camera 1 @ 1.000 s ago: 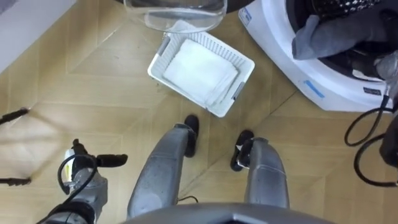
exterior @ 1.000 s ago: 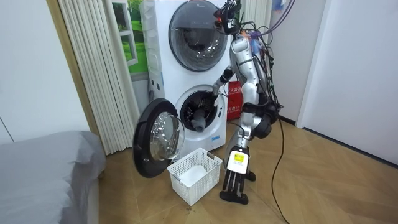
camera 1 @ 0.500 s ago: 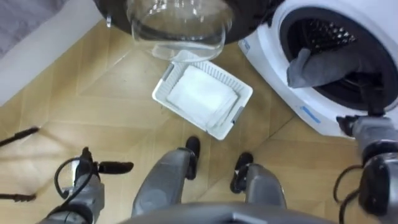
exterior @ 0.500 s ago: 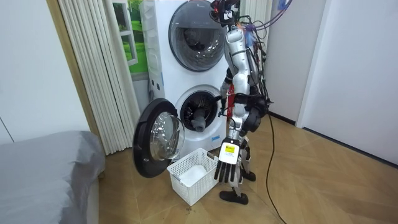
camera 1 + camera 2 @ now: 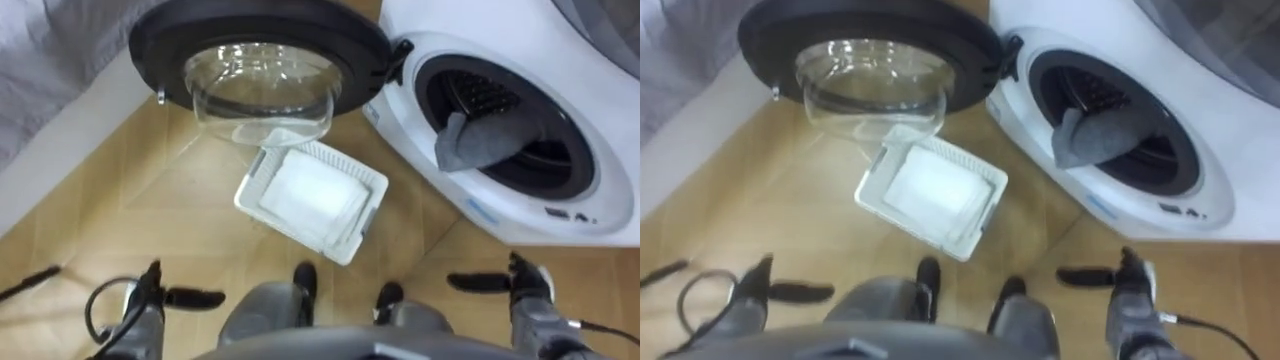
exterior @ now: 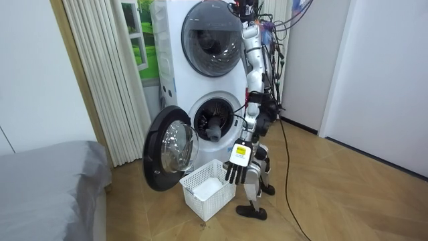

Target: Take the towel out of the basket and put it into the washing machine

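A grey towel (image 5: 480, 142) hangs half out of the lower washing machine's drum opening (image 5: 500, 100), draped over its front rim; it also shows in the room view as the grey towel (image 6: 214, 127). Neither hand touches it. My left hand (image 5: 190, 297) hangs at my left side, and the room view shows that left hand (image 6: 237, 169) with its fingers straight down, holding nothing. Low at my right side hangs my right hand (image 5: 478, 283), thumb stretched out, apart from the machine and holding nothing. I stand upright beside the washer, which is on my right.
An empty white basket (image 5: 352, 232) sits on the wooden floor just before my feet. The round glass door (image 5: 260, 45) stands wide open to the left of the drum. A grey bed (image 6: 47, 174) lies further left.
I have straightened up from leaning at the drum, so the view now takes in more. My right hand has left the drum and dropped to my side; the towel stays in the opening.
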